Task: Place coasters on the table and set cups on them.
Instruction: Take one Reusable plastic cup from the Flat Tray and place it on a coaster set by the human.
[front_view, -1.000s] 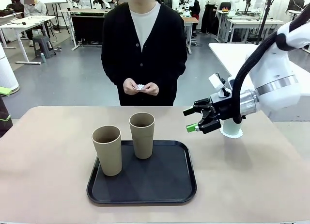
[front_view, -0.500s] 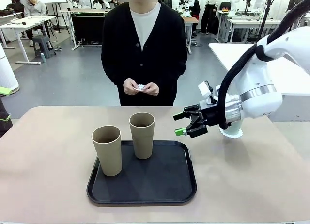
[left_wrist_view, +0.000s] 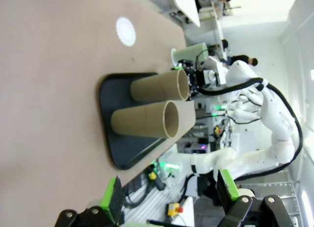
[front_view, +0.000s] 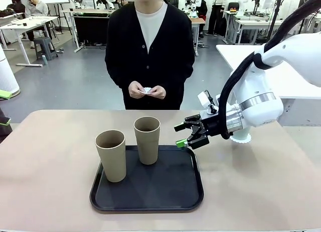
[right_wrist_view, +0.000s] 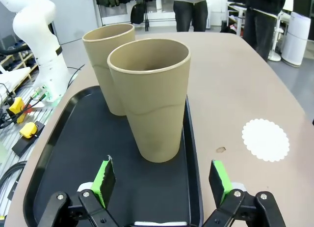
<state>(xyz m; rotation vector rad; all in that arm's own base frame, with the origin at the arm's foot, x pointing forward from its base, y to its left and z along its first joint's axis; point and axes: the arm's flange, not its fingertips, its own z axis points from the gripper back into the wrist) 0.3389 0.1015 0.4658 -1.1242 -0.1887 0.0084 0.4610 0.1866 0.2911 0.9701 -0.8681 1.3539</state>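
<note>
Right gripper (front_view: pixel 178 135) sits at 3 o'clock of the rear tan cup (front_view: pixel 147 139), level with its upper half, jaws spread wide with nothing between them; in the right wrist view this cup (right_wrist_view: pixel 153 101) is centred ahead of the two green pads.
Both tan cups stand upright on the black tray (front_view: pixel 170 192): rear one at the tray's 12 o'clock, the other tan cup (front_view: pixel 112 154) at its 9 o'clock, close but apart.
Bare coaster (right_wrist_view: pixel 265 139) lies flat on the table (front_view: pixel 261 182), off the tray, at 3 o'clock of the rear cup in the right wrist view.
Left gripper (left_wrist_view: pixel 169 197) hangs wide and empty.
Person's hands (front_view: pixel 145 90) hold a small white piece; too small to identify.

Step, as judged: take the rear cup to the bare coaster.
- drive in straight; close around mid-body, below the rim
- avoid nudging the neighbouring cup
- lift clear of the tray lip before traversing
- lower vertically; the paper coaster will likely slide if dragged
</note>
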